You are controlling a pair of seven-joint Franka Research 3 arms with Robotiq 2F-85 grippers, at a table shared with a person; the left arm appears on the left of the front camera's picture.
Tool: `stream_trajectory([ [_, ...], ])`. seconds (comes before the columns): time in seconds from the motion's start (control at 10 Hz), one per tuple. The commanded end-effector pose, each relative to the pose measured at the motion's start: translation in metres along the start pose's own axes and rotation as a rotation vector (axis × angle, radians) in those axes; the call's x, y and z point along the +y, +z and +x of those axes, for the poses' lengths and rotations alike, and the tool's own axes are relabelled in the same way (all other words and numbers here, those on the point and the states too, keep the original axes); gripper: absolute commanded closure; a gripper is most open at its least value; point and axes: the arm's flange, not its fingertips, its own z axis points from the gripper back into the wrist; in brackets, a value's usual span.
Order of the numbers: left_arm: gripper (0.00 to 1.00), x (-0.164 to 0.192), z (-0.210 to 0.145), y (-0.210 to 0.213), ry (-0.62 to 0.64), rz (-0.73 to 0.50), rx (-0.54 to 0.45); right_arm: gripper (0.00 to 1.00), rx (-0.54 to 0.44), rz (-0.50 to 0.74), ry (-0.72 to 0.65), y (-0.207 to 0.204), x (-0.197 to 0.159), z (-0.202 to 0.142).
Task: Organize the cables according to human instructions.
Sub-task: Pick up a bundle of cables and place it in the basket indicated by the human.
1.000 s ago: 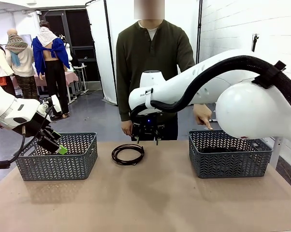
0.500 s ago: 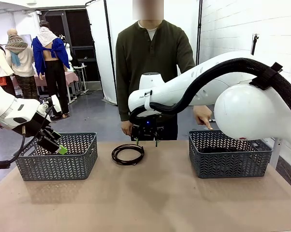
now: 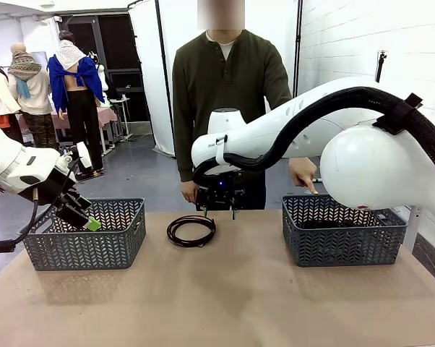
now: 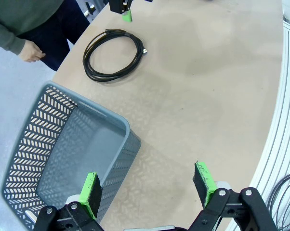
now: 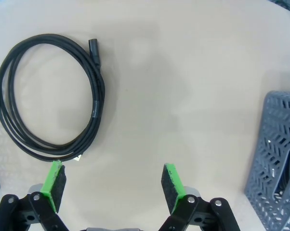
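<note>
Item: cable [image 3: 191,230], coiled, on table [image 3: 225,296] btwn two baskets. R gripper [image 3: 219,211] jaws open, empty, hovering just beside coil. L gripper [image 4: 150,186] open over L basket [image 4: 63,149]. Person's hand [image 3: 303,173] points at R basket [image 3: 342,231]. Step: approach to pick. Next: shift over coil, lower, close.

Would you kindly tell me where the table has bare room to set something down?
Bare room: the near half of the table, and between the coiled cable and the right basket. Crowded: the far middle, where the right pincer hovers beside the cable.
</note>
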Motion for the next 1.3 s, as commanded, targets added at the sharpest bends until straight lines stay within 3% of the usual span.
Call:
stream_trajectory([
  [0.0,0.0,-0.001,-0.004,0.0,0.008,-0.008,-0.007,0.0,-0.004,-0.02,-0.037,-0.006,0.005,0.004],
  [1.2,0.0,-0.001,-0.004,0.0,0.008,-0.008,-0.007,0.0,0.008,-0.056,-0.156,-0.053,0.016,0.023],
])
